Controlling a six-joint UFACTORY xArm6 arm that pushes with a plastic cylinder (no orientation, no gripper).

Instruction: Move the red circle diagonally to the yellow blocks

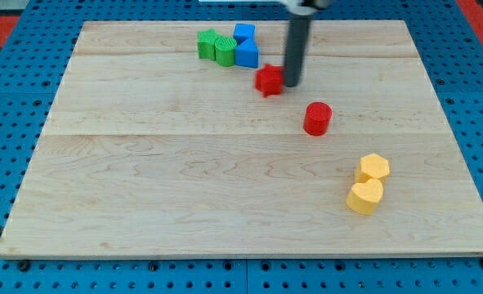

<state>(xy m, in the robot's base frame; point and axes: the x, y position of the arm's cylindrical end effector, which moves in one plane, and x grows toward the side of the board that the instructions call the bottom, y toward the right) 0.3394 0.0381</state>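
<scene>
Since my tip is just a plain dark rod end with nothing to open or close, it holds nothing at all; it can only shove things along the pale wooden board. Right now it sits in the upper middle of the frame, touching or just about touching the right side of a small red star-ish block, which isn't the one I want. The red round cylinder block is a bit lower and to the right of my tip, near but clearly apart. The two yellow blocks, a yellow hexagon block and a yellow heart-looking block, sit together at the lower right of the frame, touching each other.

So the trick, I reckon: get my tip onto the upper-left side of the red cylinder, opposite the yellows, then push down and to the right on a straight diagonal. I'd line up through the cylinder's middle, because a round block hit off centre will likely roll off sideways. I'd also peel away from the red star-ish block cleanly so it doesn't get dragged along. Slow near the end too, or the yellows probably get knocked apart.

The green blocks and blue blocks at the top are well out of the way.
</scene>
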